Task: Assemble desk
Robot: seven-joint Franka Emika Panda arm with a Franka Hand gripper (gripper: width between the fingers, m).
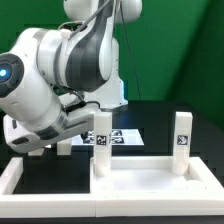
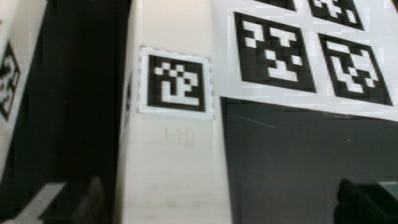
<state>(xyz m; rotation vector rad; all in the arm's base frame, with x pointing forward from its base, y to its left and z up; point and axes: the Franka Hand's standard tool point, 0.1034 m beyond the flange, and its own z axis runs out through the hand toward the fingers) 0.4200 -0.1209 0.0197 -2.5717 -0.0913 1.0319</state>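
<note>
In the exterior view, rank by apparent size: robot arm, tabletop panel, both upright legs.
Largest: robot arm, though it seems farther from the camera than the tabletop panel.
Next: tabletop panel.
Smallest: leg on the exterior view's right and leg on the exterior view's left, which look alike, so unranked.

Black table, marker board, tabletop panel, border rail

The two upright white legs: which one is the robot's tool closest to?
The leg on the exterior view's left, beside the marker board; the other leg stands far off on that view's right.
</note>
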